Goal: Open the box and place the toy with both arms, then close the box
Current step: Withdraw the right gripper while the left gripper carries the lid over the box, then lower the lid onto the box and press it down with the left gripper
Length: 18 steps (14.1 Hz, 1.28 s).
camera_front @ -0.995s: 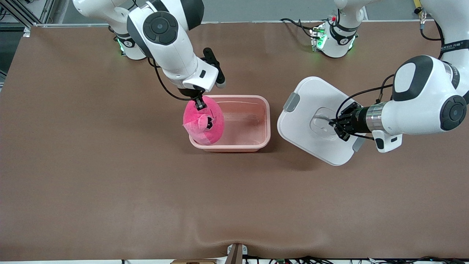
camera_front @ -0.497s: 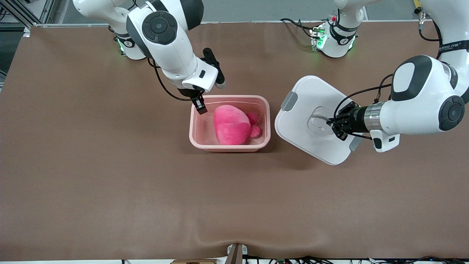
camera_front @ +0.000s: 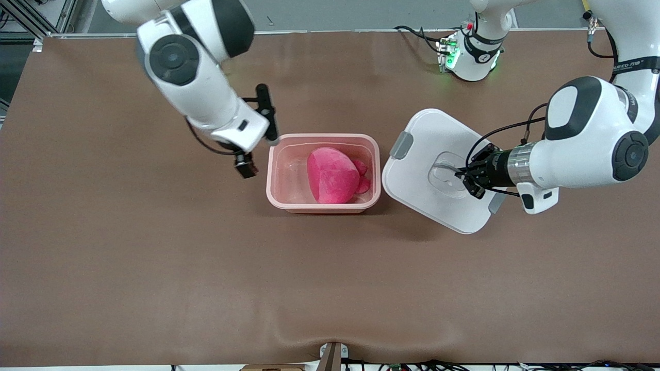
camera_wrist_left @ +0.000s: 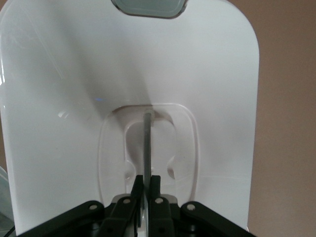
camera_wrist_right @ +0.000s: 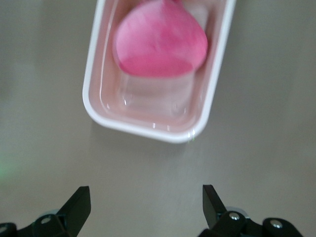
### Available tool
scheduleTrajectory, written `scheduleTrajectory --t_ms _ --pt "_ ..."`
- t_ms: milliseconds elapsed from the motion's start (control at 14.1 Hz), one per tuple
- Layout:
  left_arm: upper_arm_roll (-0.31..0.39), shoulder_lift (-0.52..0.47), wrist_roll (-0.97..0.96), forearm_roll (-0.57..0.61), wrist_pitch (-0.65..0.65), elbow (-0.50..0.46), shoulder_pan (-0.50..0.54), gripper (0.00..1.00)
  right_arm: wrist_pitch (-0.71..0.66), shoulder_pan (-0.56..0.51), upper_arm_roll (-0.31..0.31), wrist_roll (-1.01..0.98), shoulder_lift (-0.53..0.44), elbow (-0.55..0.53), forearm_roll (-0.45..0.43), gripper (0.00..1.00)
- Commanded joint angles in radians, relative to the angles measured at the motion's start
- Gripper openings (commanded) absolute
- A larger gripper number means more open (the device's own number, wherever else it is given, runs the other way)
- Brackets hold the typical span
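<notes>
The right gripper (camera_front: 246,168) hovers beside the box (camera_front: 323,206), jaws spread (the right wrist view shows this). The toy (camera_front: 332,178) lies in the box. The left gripper (camera_front: 466,181) pinches the lid (camera_front: 428,139) handle beside the box.

A brown table (camera_front: 154,268) fills the front view, its surface smooth with a slight ripple near the edge closest to the front camera. Along that edge sit a small metal bracket (camera_front: 332,355) and some dark cables (camera_front: 412,365). Grey floor (camera_front: 361,13) shows above the table's top edge.
</notes>
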Motion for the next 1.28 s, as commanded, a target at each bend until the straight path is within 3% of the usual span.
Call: scheduleTrajectory --t_ms 0,213,355,497,781,995,1208 --pt "-0.005 -0.015 -0.078 -0.011 0.016 0.012 -0.052 0.00 -0.035 -0.115 0.009 0.047 -0.047 -0.009 0.018 1.00" --pt "-0.005 -0.023 -0.219 -0.002 0.090 0.010 -0.132 0.00 -0.027 -0.292 -0.002 0.110 -0.053 0.013 0.020 1.00" --pt "-0.004 -0.023 -0.302 0.024 0.144 0.010 -0.192 0.00 -0.047 -0.353 -0.004 0.126 -0.058 0.016 0.018 1.00" --pt "-0.004 -0.017 -0.394 0.081 0.191 0.010 -0.255 0.00 -0.080 -0.384 -0.013 0.165 -0.061 0.033 0.008 1.00" --pt "-0.002 0.006 -0.648 0.268 0.293 0.006 -0.394 0.00 -0.286 -0.424 -0.030 0.515 -0.073 0.083 -0.002 1.00" --pt "-0.002 0.017 -0.819 0.372 0.361 0.001 -0.456 0.00 -0.283 -0.459 -0.028 0.584 -0.092 0.087 -0.038 1.00" --pt "-0.002 0.058 -1.001 0.554 0.388 0.009 -0.528 0.00 -0.237 -0.459 -0.024 0.731 -0.133 0.064 -0.083 1.00"
